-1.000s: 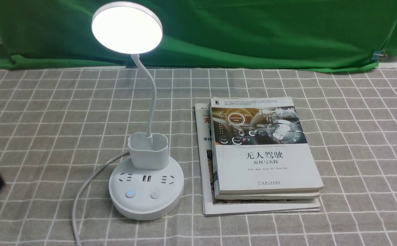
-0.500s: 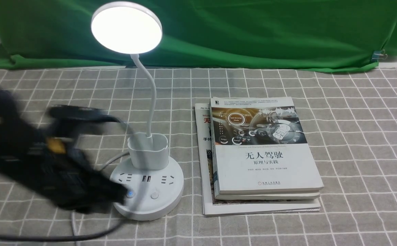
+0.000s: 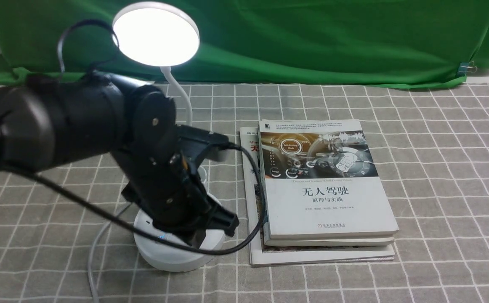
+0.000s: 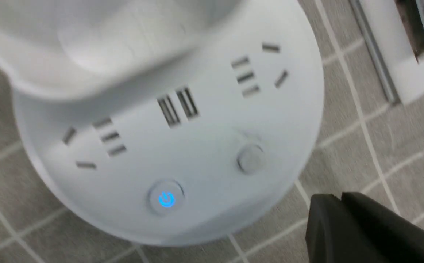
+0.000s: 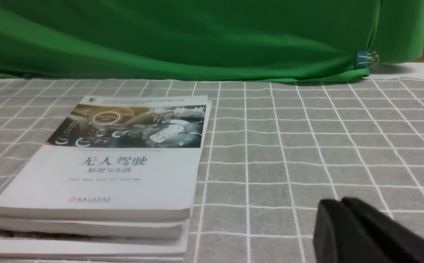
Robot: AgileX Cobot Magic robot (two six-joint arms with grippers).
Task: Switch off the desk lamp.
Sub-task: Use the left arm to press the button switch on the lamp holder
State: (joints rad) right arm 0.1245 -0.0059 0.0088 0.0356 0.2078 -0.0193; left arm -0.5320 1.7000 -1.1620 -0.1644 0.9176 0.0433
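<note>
— Where does the desk lamp [image 3: 156,35] stand?
— Lit, left of the stacked books [image 3: 324,189]. The left gripper [image 4: 340,200] hangs over its base, fingers pressed together, empty; the right gripper [image 5: 342,204] is likewise closed and empty

A: What can be read here?
B: The top book [image 3: 326,198] says "无人驾驶" in large characters, with "原理与实践" beneath.
A: Anything else?
B: A blue power sign glows on one button [image 4: 166,199] of the desk lamp [image 4: 197,146]. The smaller print is too fine to read.
</note>
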